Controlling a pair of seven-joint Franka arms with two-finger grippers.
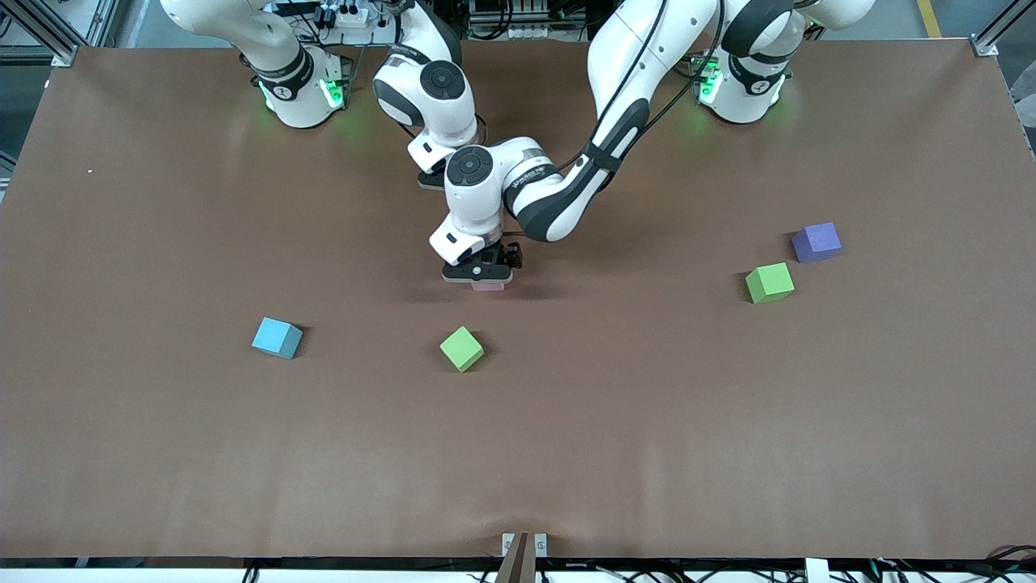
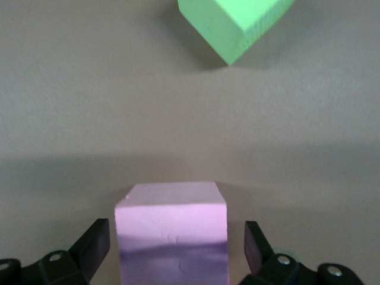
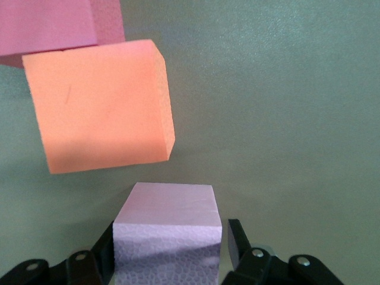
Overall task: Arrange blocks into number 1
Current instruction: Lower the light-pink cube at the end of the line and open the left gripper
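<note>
My left gripper (image 1: 483,277) is low over the middle of the table, open around a light pink block (image 1: 488,285) that rests on the table. In the left wrist view that block (image 2: 172,231) has a gap to each finger (image 2: 95,244). A green block (image 2: 237,24) lies just ahead of it. My right gripper (image 1: 431,180) is mostly hidden by the left arm. In the right wrist view it is open and straddles a pale pink block (image 3: 169,237), with a narrow gap at one finger (image 3: 237,243). An orange block (image 3: 101,107) and a deeper pink block (image 3: 53,24) lie next to it.
A green block (image 1: 461,349) and a light blue block (image 1: 277,338) lie nearer to the front camera. A second green block (image 1: 769,282) and a purple block (image 1: 816,242) sit toward the left arm's end. The brown table (image 1: 162,445) stretches wide around them.
</note>
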